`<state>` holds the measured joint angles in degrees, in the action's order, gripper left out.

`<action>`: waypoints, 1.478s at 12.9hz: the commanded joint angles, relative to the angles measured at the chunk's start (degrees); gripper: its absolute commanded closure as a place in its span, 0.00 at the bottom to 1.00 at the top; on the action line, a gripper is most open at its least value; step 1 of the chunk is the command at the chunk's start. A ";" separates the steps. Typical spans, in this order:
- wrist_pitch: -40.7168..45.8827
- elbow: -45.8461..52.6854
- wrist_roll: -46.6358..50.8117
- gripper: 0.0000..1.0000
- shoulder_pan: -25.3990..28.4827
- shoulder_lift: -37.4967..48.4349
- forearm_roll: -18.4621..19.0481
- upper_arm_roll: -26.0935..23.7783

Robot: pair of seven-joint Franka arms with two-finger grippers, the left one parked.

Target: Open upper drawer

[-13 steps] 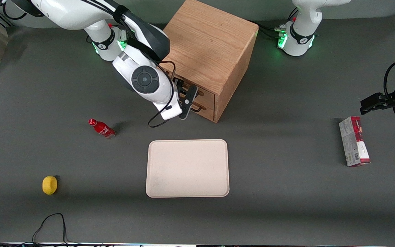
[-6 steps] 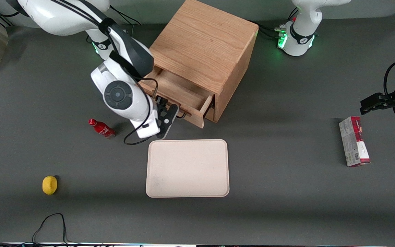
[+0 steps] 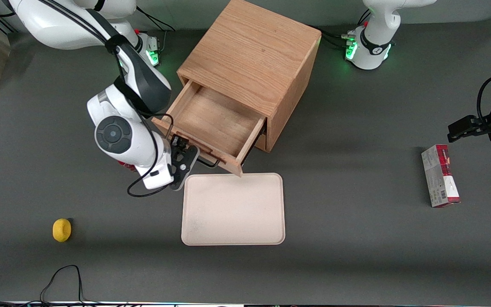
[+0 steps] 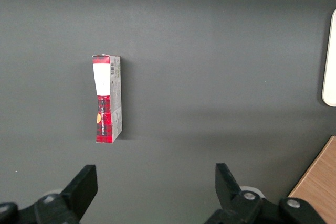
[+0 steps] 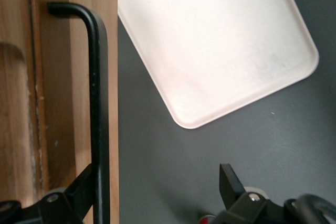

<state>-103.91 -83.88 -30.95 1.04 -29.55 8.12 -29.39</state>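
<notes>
Oak-wood upper drawer [image 3: 211, 128] pulled well out of cube cabinet [image 3: 254, 64], above beige tray's [image 3: 233, 209] far edge. Claw [image 3: 186, 164] spread wide at black bar handle [image 5: 98, 114], gripping nothing. Pull still under way; next: draw it out further, then retreat clear.

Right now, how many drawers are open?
1: the upper drawer, pulled out toward the tray; the hand sits open at its handle. A lower one may be hidden beneath.

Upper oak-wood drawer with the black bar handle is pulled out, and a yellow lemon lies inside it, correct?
Not quite. The front view shows the upper oak-wood drawer pulled out but empty; the yellow lemon lies on the table. The gripper is at the black bar handle, fingers open.
</notes>
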 commanded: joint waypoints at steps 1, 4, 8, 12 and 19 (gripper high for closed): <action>0.11 1.79 -1.92 0.00 -0.25 -0.06 0.14 0.83; 0.29 2.49 -2.10 0.00 -0.34 -0.24 0.32 2.32; 0.55 7.05 -1.22 0.00 -0.34 0.55 1.81 5.40; 3.80 13.73 -0.79 0.00 -0.78 2.74 -0.80 8.64; 15.15 -1.76 21.55 0.00 -0.34 22.13 -7.42 23.24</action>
<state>-87.59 -74.33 -20.81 -0.11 -16.26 1.52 -6.89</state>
